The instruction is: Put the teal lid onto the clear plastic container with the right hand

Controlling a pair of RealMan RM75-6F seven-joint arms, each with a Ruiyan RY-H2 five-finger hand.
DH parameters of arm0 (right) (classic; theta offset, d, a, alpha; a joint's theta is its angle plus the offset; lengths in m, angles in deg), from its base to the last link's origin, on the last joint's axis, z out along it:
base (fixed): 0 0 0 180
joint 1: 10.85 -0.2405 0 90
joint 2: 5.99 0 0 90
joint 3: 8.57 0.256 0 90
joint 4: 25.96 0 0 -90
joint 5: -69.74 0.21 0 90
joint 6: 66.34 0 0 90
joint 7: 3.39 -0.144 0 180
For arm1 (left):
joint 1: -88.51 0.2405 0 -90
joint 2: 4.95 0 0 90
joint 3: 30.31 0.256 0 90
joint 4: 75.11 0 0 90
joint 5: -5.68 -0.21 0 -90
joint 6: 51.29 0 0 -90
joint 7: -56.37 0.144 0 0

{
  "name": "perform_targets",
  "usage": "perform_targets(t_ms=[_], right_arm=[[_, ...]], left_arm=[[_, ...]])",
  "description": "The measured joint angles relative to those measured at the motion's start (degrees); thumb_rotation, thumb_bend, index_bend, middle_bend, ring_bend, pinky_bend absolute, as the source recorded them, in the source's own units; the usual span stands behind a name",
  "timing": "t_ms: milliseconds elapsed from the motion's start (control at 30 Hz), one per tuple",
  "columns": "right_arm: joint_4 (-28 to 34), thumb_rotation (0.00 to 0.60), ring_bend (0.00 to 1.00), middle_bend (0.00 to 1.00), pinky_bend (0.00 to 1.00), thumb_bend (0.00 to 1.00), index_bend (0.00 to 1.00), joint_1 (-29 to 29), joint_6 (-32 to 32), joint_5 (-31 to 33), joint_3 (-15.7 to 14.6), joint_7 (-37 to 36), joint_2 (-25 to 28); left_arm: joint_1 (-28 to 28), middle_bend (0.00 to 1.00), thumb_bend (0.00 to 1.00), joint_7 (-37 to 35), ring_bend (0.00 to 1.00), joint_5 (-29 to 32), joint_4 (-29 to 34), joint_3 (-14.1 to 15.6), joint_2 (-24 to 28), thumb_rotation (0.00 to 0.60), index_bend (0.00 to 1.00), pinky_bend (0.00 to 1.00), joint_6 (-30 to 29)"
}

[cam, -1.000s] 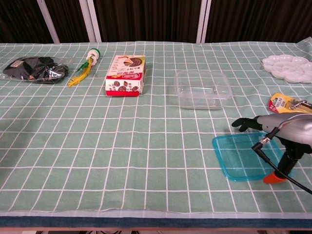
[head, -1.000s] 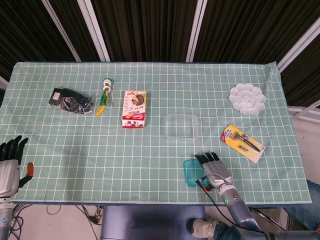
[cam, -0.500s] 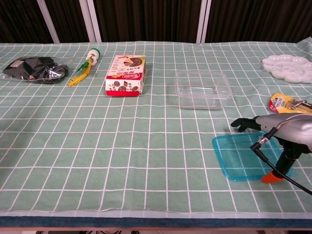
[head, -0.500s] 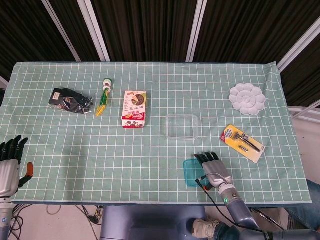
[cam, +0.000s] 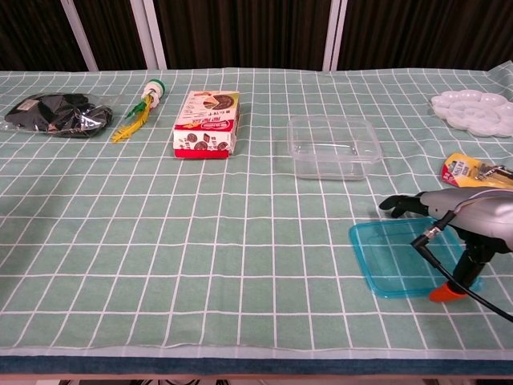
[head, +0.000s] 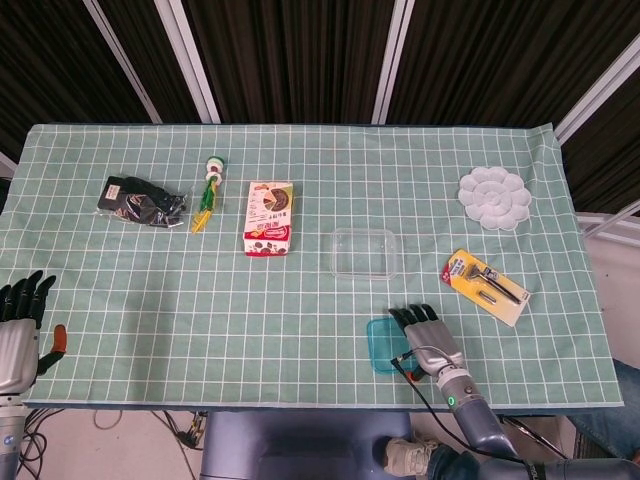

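The teal lid (head: 379, 346) (cam: 394, 258) lies flat on the cloth near the table's front edge. My right hand (head: 428, 338) (cam: 466, 216) hovers over the lid's right part, fingers stretched forward and apart, holding nothing. Its orange-tipped thumb points down at the lid's near right edge; whether it touches is unclear. The clear plastic container (head: 364, 251) (cam: 333, 147) stands open-topped and empty a short way behind the lid. My left hand (head: 20, 325) is held up at the front left corner, fingers apart and empty, seen only in the head view.
A red and white snack box (head: 269, 218) (cam: 208, 123) lies left of the container. A razor pack (head: 486, 286) and a white palette (head: 494, 198) sit to the right. A black bag (head: 138, 200) and a green-capped item (head: 208, 192) lie far left.
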Motion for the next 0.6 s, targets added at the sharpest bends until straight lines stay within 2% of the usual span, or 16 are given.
perform_targets(t_ms=[600], right_arm=[[-0.14,0.6,0.0,0.18,0.0,0.16,0.0,0.65,-0.76,-1.31,-0.46,-0.81,-0.4]], left_arm=[[0.01,0.0,0.54,0.04,0.0,-0.04,-0.03,0.04,-0.02,0.6,0.08,0.0,-0.05]])
